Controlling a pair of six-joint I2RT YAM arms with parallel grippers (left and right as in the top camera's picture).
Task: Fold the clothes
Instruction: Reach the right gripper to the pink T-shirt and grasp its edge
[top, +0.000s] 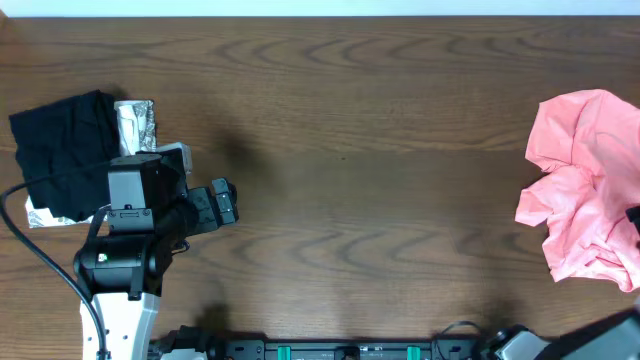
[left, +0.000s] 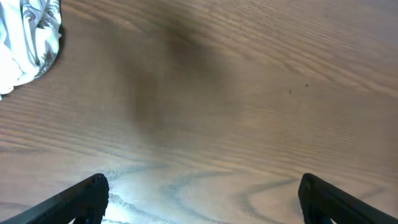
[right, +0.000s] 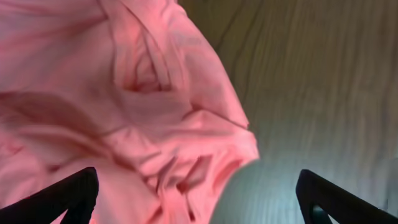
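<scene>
Right wrist: gripper (right: 196, 190) wide over T-shirt (right: 93, 81)

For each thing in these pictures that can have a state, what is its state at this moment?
pink T-shirt: crumpled, not folded, at the right side of the table.
black garment: folded, at the left side.
silvery patterned cloth: partly covered by the black garment.
left fingers: open, holding nothing, above bare wood.
right fingers: open, above the T-shirt, not closed on it.

Black folded garment (top: 60, 140) atop silvery patterned cloth (top: 135, 125), brown wooden table (top: 380, 200)
</scene>
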